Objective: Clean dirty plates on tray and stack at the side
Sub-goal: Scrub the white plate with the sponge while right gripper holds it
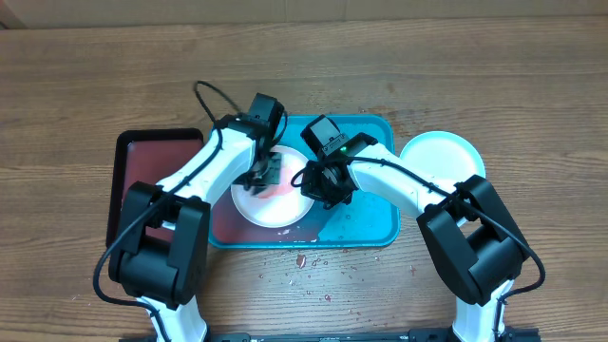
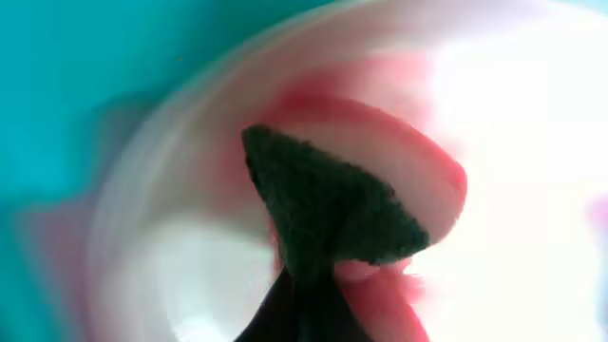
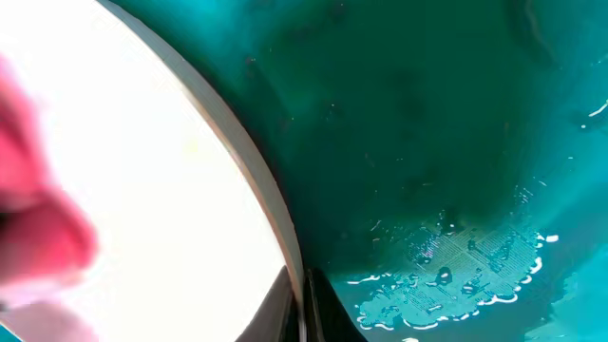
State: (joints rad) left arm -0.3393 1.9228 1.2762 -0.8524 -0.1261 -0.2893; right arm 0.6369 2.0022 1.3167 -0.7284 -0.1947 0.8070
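The white plate (image 1: 275, 204) lies on the left part of the turquoise tray (image 1: 366, 223), with a red sauce smear on it. My left gripper (image 1: 264, 173) is shut on a dark green scrub pad (image 2: 328, 204) and presses it onto the smear (image 2: 380, 294) on the plate (image 2: 190, 275). My right gripper (image 1: 318, 185) is shut on the white plate's right rim (image 3: 275, 218), one finger on each side (image 3: 302, 294). The pale aqua plate (image 1: 442, 154) lies on the table right of the tray. The yellow-green plate is out of view.
A dark red, black-rimmed tray (image 1: 142, 161) sits left of the turquoise one. Red specks (image 1: 304, 261) dot the table in front. The tray floor (image 3: 427, 123) is wet, with water drops (image 3: 475, 256) near my right fingers.
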